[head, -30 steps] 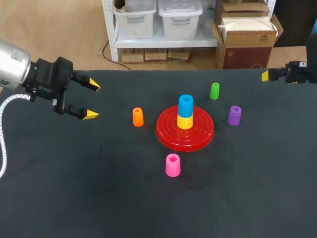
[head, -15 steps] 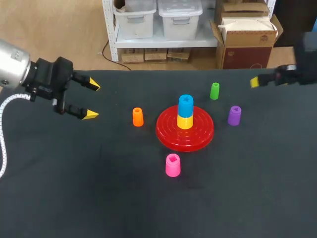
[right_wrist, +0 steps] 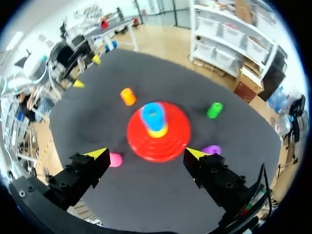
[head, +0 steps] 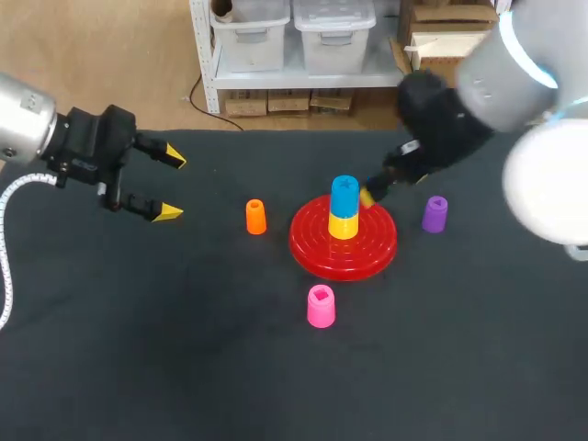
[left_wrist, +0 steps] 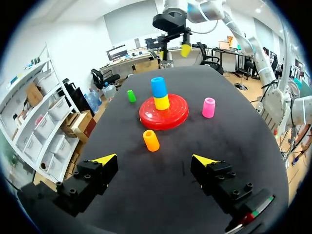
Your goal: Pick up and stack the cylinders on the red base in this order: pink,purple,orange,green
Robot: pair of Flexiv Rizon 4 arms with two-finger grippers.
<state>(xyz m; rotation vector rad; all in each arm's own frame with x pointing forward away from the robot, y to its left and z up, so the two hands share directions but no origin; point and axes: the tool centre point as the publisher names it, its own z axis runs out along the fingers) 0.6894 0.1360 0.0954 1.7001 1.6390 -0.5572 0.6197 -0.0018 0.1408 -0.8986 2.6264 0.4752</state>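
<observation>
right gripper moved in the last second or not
Yes, the right gripper swung left from the view's right edge to the red base, beside the blue cylinder.

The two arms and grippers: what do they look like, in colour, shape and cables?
The left arm is a silver cylinder with a white ribbed cable beside it. The right arm has rounded pale grey links, a thin blue ring and a black wrist. The left gripper and right gripper are black, with bolted block fingers ending in yellow wedge tips.
</observation>
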